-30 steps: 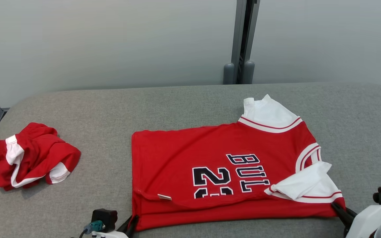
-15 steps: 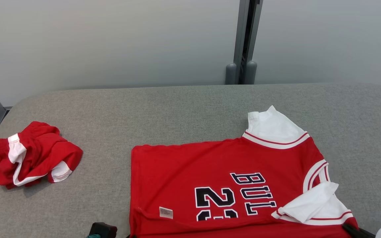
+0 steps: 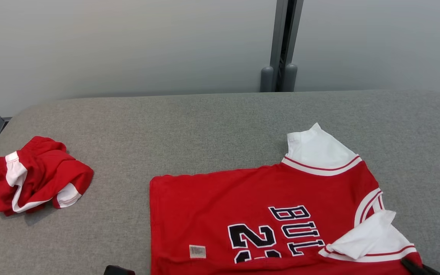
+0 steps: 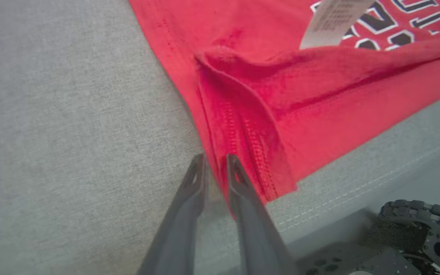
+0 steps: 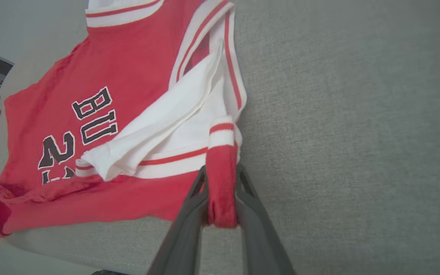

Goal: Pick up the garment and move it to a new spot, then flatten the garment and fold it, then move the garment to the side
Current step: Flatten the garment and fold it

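Now jersey (image 3: 243,202) closer to near table (image 3: 204,126) edge; shorts (image 3: 33,175) unmoved.

readable text: jersey print only

- red jersey (image 3: 243,198), head view: block lettering (image 3: 296,229), black with a white outline, turned sideways. it reads "bul"; anything past the l is hidden where the cloth folds over.
- just beside it, same style: number (image 3: 250,238), a clear "2", then a second digit cut off by the fold. can't tell which digit.
- right wrist view: same lettering (image 5: 96,114), here "bu" before the white sleeve covers it, and the number (image 5: 57,151), a "2" plus a partial digit.
- small white tag (image 3: 197,251) near the jersey's hem: it has print, too fine to read. left wrist view shows the tag (image 4: 334,19) bigger, rows of grey marks, still blurred.
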`<state>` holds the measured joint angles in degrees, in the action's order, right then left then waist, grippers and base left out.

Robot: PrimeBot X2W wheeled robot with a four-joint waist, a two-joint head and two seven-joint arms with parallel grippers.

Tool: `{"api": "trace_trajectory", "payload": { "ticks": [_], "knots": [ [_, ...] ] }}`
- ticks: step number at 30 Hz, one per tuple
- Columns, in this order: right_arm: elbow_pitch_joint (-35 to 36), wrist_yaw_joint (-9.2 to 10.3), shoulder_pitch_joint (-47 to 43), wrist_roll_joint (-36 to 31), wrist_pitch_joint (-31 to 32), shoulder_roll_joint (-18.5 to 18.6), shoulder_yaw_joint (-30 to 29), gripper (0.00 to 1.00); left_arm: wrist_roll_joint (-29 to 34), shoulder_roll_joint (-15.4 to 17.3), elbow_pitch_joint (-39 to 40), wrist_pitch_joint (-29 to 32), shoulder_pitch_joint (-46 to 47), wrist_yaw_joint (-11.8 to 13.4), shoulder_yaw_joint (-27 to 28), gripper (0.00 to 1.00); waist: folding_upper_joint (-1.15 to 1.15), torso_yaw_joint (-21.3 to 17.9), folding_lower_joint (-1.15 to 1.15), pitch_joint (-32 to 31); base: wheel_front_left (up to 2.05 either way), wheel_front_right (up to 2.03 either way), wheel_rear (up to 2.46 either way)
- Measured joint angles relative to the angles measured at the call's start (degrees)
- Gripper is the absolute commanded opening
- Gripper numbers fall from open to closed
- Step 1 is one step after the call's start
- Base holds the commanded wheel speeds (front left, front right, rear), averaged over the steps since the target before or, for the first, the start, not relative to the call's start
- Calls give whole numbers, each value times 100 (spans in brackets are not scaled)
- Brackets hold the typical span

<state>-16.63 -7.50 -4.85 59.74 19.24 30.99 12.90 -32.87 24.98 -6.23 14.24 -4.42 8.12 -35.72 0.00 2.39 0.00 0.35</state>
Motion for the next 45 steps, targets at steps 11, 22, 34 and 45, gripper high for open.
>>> {"api": "trace_trajectory", "payload": {
  "ticks": [11,22,34,45],
  "knots": [
    [576,1,-58,-832,191,-613,-782,100,110,-2,212,-207,164,290,197,100,0,15,0,75,0,0,0],
    [932,1,405,-1737,-805,-1121,-1085,100,66,-560,76,-1258,592,479,577,100,0,-67,0,114,0,0,0],
    [699,1,985,-2721,-2273,-1490,-726,100,202,-935,-924,-2058,1129,575,726,100,0,-310,0,245,0,0,0],
    [505,1,1379,-2644,-2532,-1762,-545,100,376,-750,-2087,-1864,2108,800,891,100,0,-736,0,737,0,0,0]
  ]
}}
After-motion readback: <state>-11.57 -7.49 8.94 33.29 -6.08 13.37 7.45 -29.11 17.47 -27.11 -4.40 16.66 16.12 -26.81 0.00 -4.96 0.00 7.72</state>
